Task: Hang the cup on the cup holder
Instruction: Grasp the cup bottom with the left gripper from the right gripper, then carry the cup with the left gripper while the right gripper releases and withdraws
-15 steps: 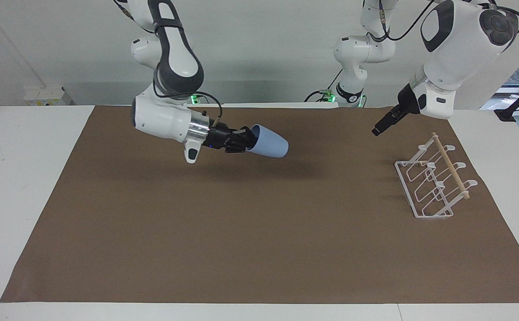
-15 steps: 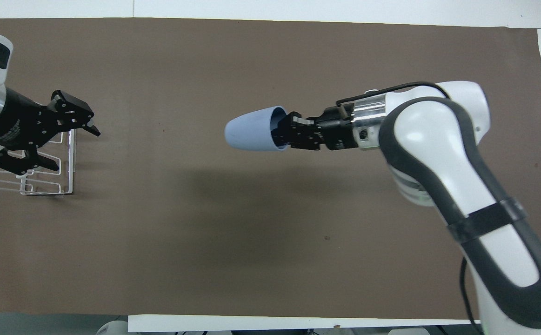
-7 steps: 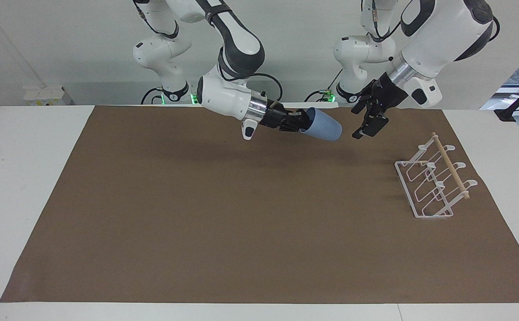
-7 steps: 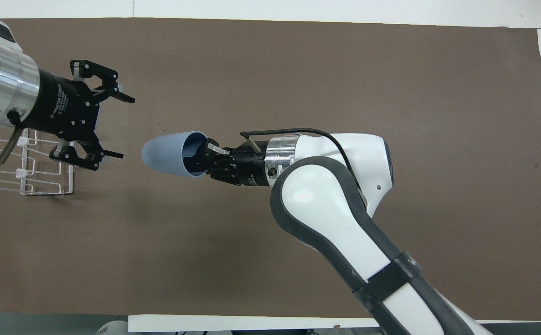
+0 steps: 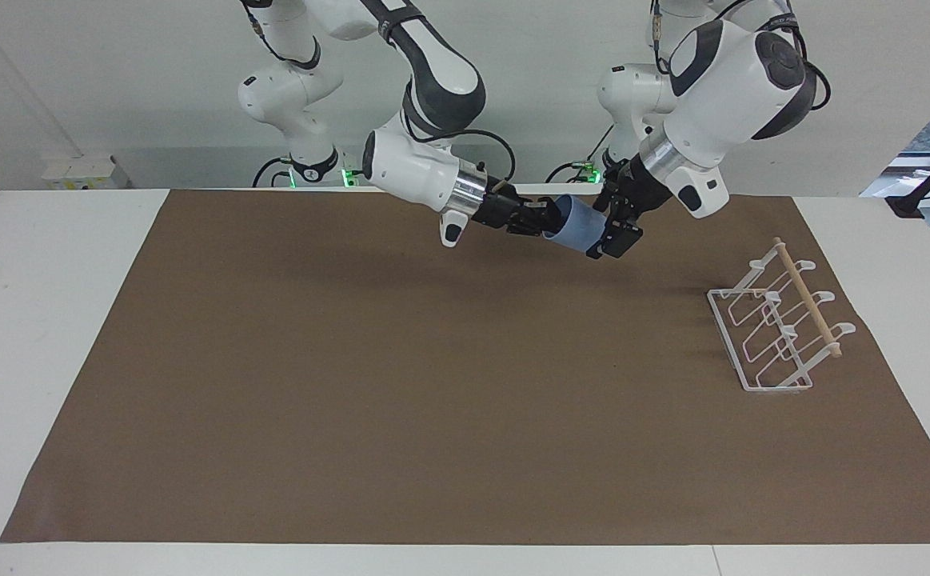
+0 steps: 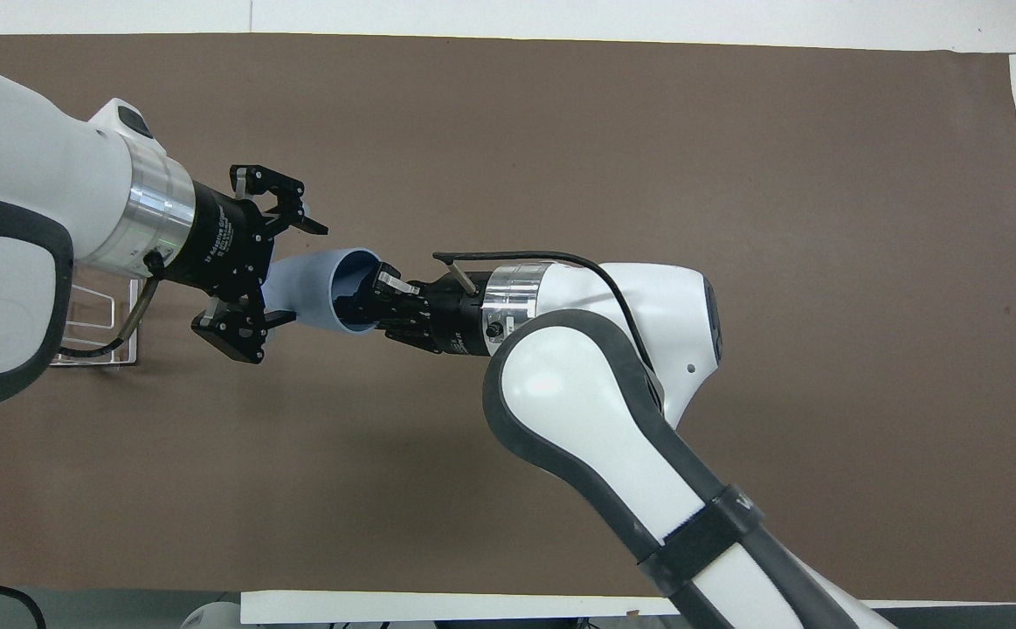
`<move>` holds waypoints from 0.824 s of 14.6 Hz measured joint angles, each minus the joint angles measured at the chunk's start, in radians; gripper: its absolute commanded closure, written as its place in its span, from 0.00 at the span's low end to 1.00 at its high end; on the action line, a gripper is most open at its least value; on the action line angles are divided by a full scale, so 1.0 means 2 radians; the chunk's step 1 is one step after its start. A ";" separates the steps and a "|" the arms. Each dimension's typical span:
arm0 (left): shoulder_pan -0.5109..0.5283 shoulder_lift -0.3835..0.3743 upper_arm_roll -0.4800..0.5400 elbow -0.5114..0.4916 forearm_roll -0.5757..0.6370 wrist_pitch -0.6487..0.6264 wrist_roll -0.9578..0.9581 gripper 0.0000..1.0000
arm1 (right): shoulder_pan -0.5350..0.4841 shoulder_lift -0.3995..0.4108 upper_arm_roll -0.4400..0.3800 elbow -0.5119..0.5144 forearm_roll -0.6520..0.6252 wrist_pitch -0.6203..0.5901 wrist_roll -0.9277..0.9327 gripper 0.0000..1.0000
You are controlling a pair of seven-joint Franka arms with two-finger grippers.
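Mid-handover, cup not yet hung. Right gripper is clamped on the rim of the cup, held sideways in the air. Left gripper, jaws wide, brackets the cup's base end without closing. Cup holder sits empty on the desk toward the left arm's end, well apart from both grippers. Nothing blocks the way between.

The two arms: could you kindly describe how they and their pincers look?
Both arms have glossy white shells with dark grey joint bands and silver wrist rings. The left pincer and right pincer are black linkage fingers; a black cable loops over the right wrist.
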 measured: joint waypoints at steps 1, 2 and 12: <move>0.000 0.000 -0.005 -0.006 0.000 0.003 0.000 0.00 | 0.000 0.000 0.000 0.001 0.000 0.000 0.000 0.99; -0.001 0.000 -0.010 -0.010 -0.001 0.007 -0.002 0.00 | -0.001 0.000 0.000 0.003 0.000 0.000 0.000 0.99; -0.001 -0.005 -0.015 -0.017 0.013 0.044 0.006 1.00 | 0.001 -0.007 0.006 0.007 -0.010 0.089 0.000 0.01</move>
